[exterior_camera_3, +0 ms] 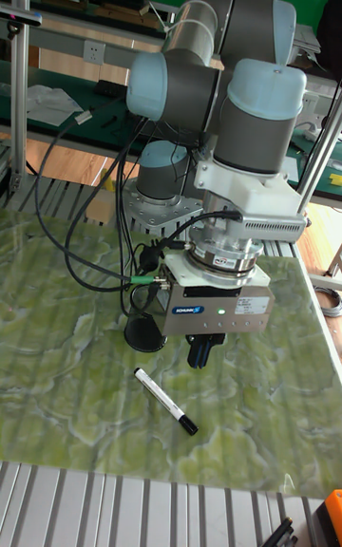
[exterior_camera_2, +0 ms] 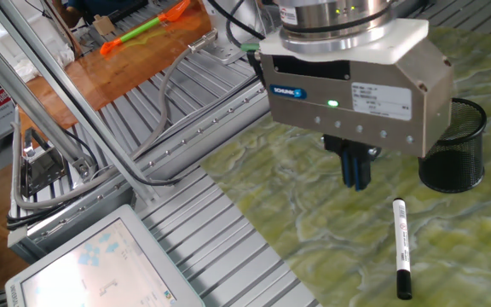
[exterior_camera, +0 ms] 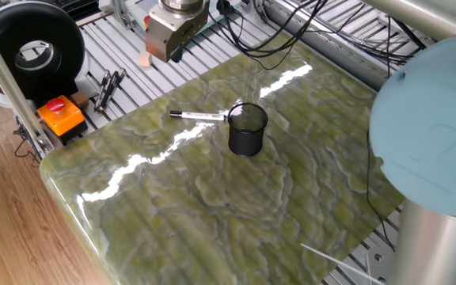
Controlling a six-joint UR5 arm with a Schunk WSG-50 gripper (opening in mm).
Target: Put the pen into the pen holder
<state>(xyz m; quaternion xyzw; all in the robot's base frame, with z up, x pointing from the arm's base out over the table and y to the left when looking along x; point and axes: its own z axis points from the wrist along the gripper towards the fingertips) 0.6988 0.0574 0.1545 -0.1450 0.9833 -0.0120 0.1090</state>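
The desk (exterior_camera: pixel 212 198), a green marbled slab, carries both task objects and is the largest element. My arm (exterior_camera_3: pixel 228 63) rises at its far side in the tall fixed view, ending in the grey housing that bears my pincer (exterior_camera_2: pixel 355 168). The pincer hangs above the desk, well clear of the surface, its two blue fingers (exterior_camera_2: pixel 361 170) pressed together with no gap showing and nothing between them: clenched and empty.

The pen holder (exterior_camera: pixel 248 129), a black mesh cup, stands upright near the desk's middle. The pen (exterior_camera: pixel 199 116) lies flat on the desk just left of the holder in the one fixed view, its near end close to or touching the rim; contact cannot be resolved. In the other fixed view the pen (exterior_camera_2: pixel 401 247) lies below and right of my fingers, apart from them.

Step in hand, as I judge it: the approach, with no grasp yet made. The next move calls for parting my fingers, bringing them over the white barrel with the jaws set across its length, and descending to the desk before closing. Insertion would then require tilting the pen upright above the holder's mouth.
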